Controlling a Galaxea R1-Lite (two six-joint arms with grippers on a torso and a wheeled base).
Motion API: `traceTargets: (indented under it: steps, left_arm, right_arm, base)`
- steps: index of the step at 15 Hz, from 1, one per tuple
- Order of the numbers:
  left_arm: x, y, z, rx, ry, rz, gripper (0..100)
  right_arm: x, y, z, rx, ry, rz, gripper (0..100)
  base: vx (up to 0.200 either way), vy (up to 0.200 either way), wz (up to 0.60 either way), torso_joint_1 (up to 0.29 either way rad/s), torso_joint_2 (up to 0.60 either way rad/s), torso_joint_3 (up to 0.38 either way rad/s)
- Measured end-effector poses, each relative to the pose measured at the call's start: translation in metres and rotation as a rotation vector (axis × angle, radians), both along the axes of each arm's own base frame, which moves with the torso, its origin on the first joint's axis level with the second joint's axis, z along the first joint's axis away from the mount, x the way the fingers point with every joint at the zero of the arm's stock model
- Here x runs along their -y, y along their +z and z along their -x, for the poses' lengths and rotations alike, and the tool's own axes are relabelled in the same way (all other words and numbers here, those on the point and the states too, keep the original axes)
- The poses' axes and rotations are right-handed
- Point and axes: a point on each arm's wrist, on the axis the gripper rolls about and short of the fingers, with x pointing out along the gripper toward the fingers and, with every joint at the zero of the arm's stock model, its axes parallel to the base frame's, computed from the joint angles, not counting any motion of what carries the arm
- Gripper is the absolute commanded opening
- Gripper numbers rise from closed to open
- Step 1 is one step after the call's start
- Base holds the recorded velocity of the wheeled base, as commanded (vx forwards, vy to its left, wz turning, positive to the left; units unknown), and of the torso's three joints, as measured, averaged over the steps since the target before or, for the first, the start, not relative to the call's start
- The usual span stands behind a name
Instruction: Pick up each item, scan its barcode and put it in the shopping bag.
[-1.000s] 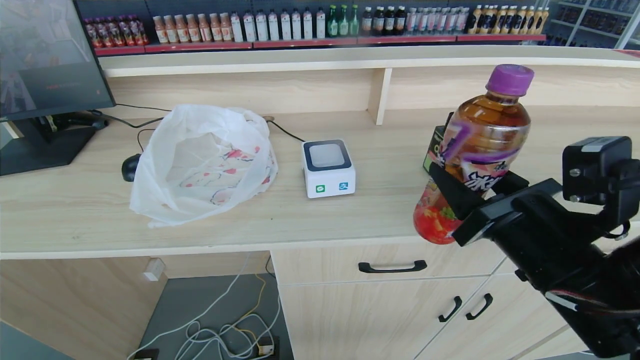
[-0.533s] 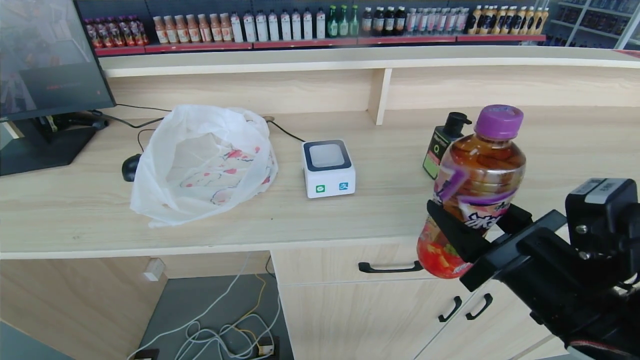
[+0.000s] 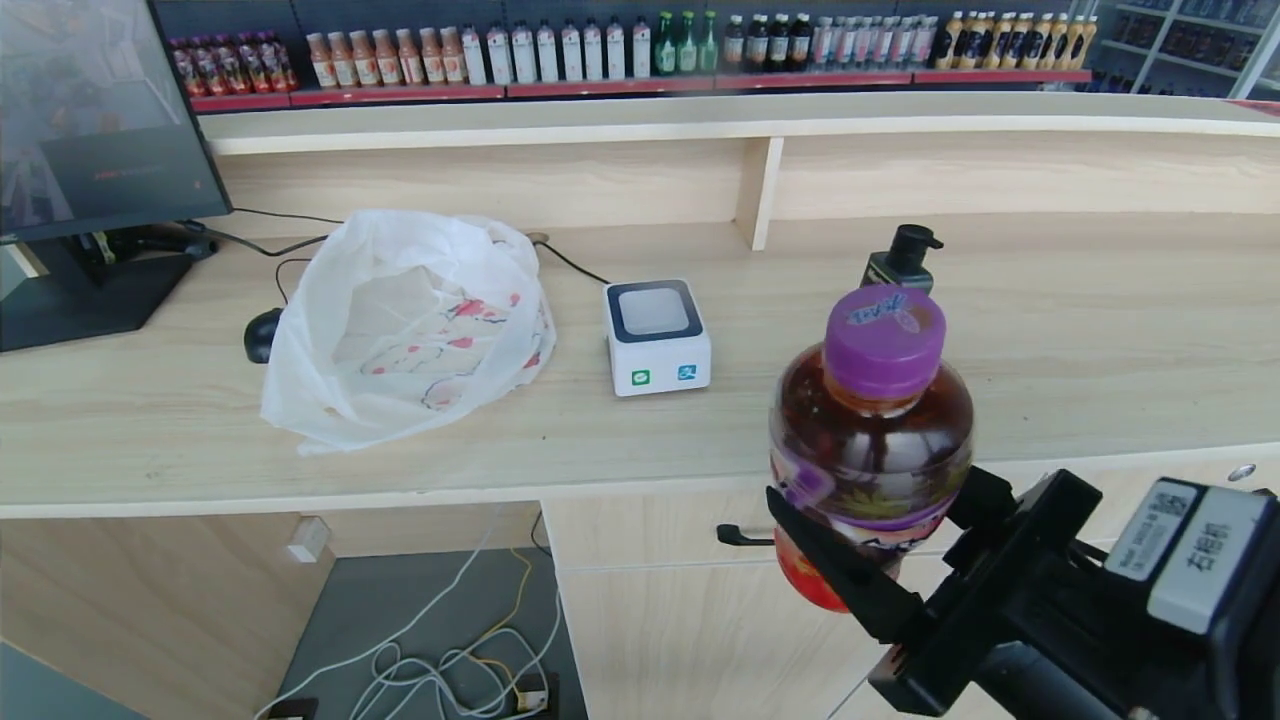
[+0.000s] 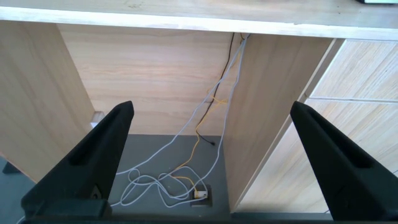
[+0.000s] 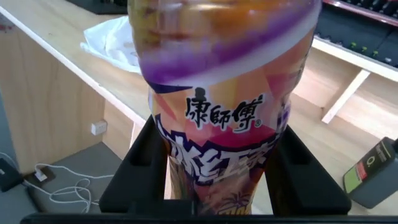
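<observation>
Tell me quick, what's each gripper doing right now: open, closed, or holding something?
Left gripper: open, holding nothing.
Right gripper: closed on the bottle with the purple cap.

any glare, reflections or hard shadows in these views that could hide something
Head view: the monitor screen carries reflections, the scanner window has a pale sheen, and shadows on the counter are soft. Right wrist view: light flares through the top of the bottle. Left wrist view: flat, even light under the counter, no glare.
</observation>
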Motion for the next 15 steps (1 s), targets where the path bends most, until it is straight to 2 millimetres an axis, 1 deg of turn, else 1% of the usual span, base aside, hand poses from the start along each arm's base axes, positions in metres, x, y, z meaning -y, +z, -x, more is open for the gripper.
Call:
traceTargets:
  steps: [2, 4, 6, 9, 13, 15]
  left_arm:
    - [0.0, 0.0, 0.0, 0.0, 0.0, 0.0, 100]
    - [0.0, 0.0, 0.0, 0.0, 0.0, 0.0, 100]
    - [0.0, 0.0, 0.0, 0.0, 0.0, 0.0, 100]
    - [0.0, 0.0, 0.0, 0.0, 0.0, 0.0, 100]
    - [0.0, 0.0, 0.0, 0.0, 0.0, 0.0, 100]
    - [0.0, 0.0, 0.0, 0.0, 0.0, 0.0, 100]
  right_arm:
    - [-0.01, -0.002, 0.005, 0.007, 0.038, 0.02, 0]
    - [-0.028, -0.008, 0.013, 0.012, 0.101, 0.055, 0]
    - [-0.035, -0.016, 0.019, 0.028, 0.126, 0.118, 0]
    - [-0.038, -0.022, 0.032, 0.109, 0.154, 0.223, 0]
    - [-0.033, -0.015, 0.043, 0.286, 0.141, 0.331, 0]
    - [-0.03, -0.013, 0.048, 0.321, 0.146, 0.343, 0]
  base:
    - [0.0, 0.0, 0.0, 0.0, 0.0, 0.0]
    - [0.0, 0.0, 0.0, 0.0, 0.0, 0.0]
    - [0.0, 0.0, 0.0, 0.0, 0.0, 0.0]
    - [0.0, 0.0, 0.0, 0.0, 0.0, 0.0]
    - [0.0, 0.0, 0.0, 0.0, 0.0, 0.0]
    - [0.0, 0.0, 0.0, 0.0, 0.0, 0.0]
